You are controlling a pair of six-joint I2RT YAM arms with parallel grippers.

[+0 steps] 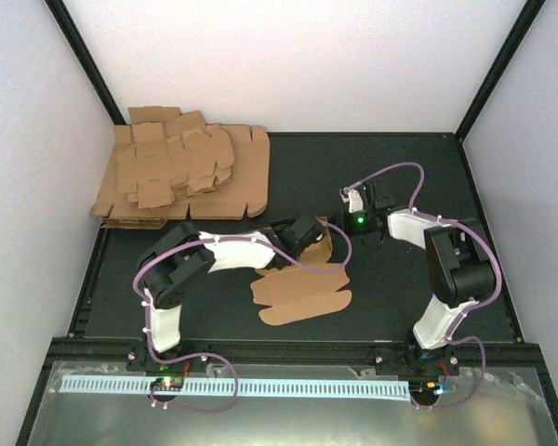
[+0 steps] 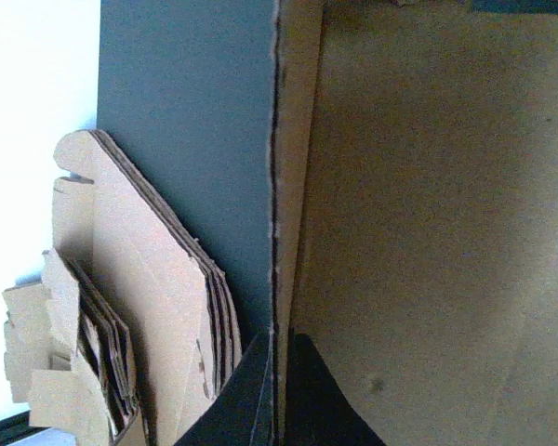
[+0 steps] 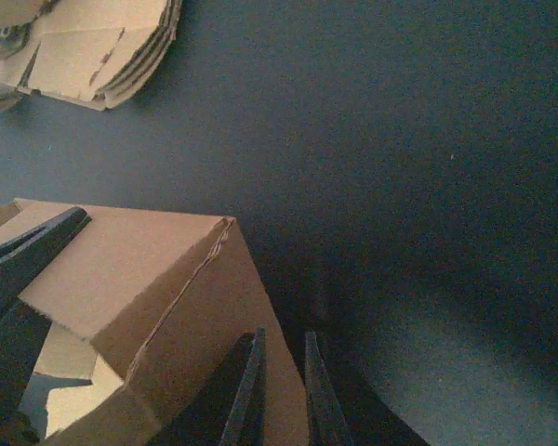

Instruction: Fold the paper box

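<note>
The paper box [image 1: 302, 297] is a brown die-cut sheet lying on the black mat at the middle, with one panel raised on its far side. My left gripper [image 1: 309, 243] is shut on the edge of that raised panel. In the left wrist view the thin cardboard edge runs between the left gripper's [image 2: 281, 390] fingers, and the box panel [image 2: 428, 232] fills the right side. My right gripper [image 1: 349, 229] hovers just right of the raised panel. In the right wrist view its fingers [image 3: 284, 390] stand narrowly apart over the corner of the box [image 3: 139, 269], with nothing between them.
A thick pile of brown cardboard sheets [image 1: 181, 172] lies at the back left corner, and it also shows in the left wrist view [image 2: 139, 307] and the right wrist view [image 3: 93, 46]. White walls bound the black mat [image 1: 400, 297]. The left arm's dark finger [image 3: 19, 269] shows at the right wrist view's left edge.
</note>
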